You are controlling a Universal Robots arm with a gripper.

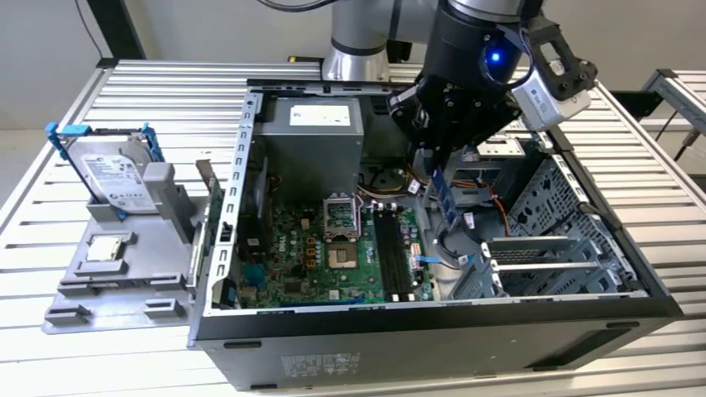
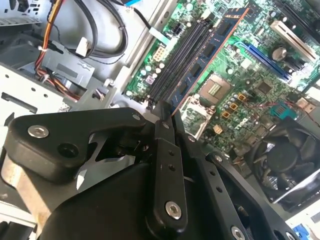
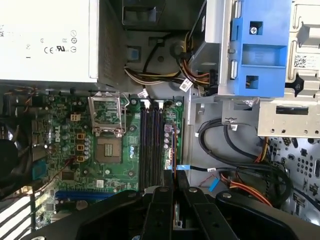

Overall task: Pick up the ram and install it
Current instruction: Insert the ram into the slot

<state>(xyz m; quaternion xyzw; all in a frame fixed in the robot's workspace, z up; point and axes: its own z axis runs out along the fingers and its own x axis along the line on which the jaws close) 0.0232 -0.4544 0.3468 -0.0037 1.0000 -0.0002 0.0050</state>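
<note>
Your claw (image 1: 441,169) is clamped on the ram (image 1: 449,198). The ram hangs edge-down, its length parallel to the black slots (image 3: 151,145). Loose cables (image 1: 441,248) lie just beside the slots.

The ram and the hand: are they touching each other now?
Touching. In the second wrist view the hand is closed on the near end of the ram, which extends from between its fingers above the motherboard.

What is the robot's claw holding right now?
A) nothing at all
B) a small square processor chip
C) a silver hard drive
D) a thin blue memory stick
D: the gripper is shut on the ram, a thin blue stick hanging over the black slots of the motherboard inside the open case.
</note>
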